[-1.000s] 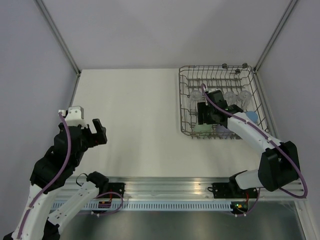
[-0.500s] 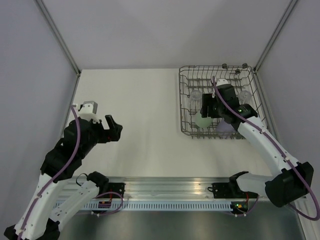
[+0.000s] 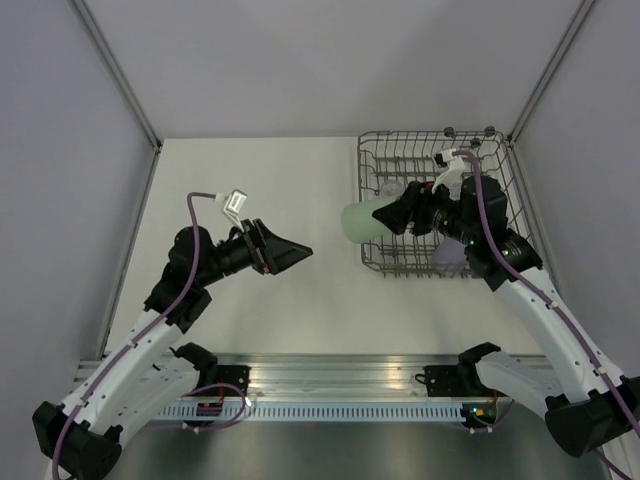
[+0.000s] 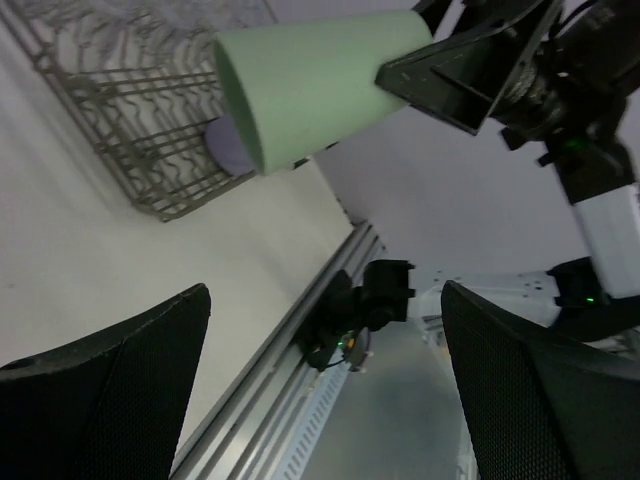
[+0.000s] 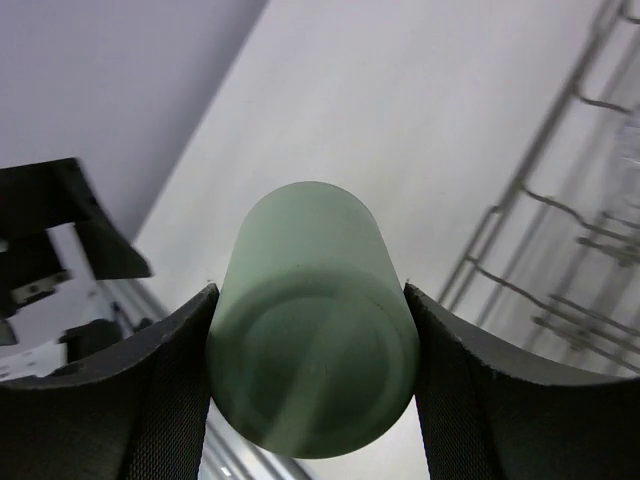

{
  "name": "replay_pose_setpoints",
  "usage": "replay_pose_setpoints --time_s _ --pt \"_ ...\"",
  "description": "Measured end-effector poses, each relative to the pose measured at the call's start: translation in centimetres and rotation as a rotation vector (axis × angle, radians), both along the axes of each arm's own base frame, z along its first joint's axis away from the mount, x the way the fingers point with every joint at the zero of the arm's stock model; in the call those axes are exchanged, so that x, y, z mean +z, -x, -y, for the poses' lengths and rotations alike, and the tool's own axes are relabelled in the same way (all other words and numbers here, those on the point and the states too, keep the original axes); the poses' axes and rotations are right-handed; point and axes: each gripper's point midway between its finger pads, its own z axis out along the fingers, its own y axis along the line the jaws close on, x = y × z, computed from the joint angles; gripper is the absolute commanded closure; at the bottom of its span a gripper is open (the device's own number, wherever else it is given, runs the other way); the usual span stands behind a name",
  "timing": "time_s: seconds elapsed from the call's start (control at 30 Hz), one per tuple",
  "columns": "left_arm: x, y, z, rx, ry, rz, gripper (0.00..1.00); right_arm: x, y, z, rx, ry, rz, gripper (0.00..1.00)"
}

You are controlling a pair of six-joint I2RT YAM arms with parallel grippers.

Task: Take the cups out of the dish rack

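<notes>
The right end effector clamps one end of the mint green opaque tumbler, held sideways in the air just past the left rim of the grey wire dish rack. The left end effector is spread wide, facing the tumbler but apart from it.

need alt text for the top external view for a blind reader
The right arm's fingers hold a mint green cup sideways just past the left edge of the dish rack, above the white table. The left arm's open fingers point toward it from the left, not touching. A lavender cup sits in the rack.
</notes>
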Motion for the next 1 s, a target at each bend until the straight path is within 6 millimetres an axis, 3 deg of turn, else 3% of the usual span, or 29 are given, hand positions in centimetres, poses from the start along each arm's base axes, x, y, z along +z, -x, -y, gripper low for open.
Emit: replay_pose_setpoints --time_s 0.2,0.43,0.6,0.67,0.8,0.87,1.0 --pt "3.0 0.8 1.6 -0.099 0.201 0.034 0.03 1.8 1.7 -3.5 0.167 -0.252 -0.009 0.63" --pt "5.9 1.5 1.9 -0.142 0.307 0.087 0.11 4.5 3.5 -5.6 0.300 -0.455 -0.001 0.63" --pt "6.4 1.7 2.5 -0.168 0.336 0.092 0.33 6.0 4.9 -7.4 0.386 -0.518 0.017 0.63" --pt "6.4 1.8 2.9 -0.182 0.341 0.084 0.52 6.2 5.3 -7.9 0.406 -0.527 0.019 0.63" --pt "6.2 2.1 3.4 -0.202 0.346 0.066 0.78 6.2 5.6 -8.3 0.422 -0.533 0.016 0.63" --pt "6.4 2.2 3.4 -0.207 0.349 0.074 0.97 6.2 5.4 -8.3 0.417 -0.536 0.012 0.63" --pt "6.6 2.5 3.4 -0.215 0.337 0.115 0.98 5.9 5.2 -8.4 0.399 -0.553 -0.026 0.60"
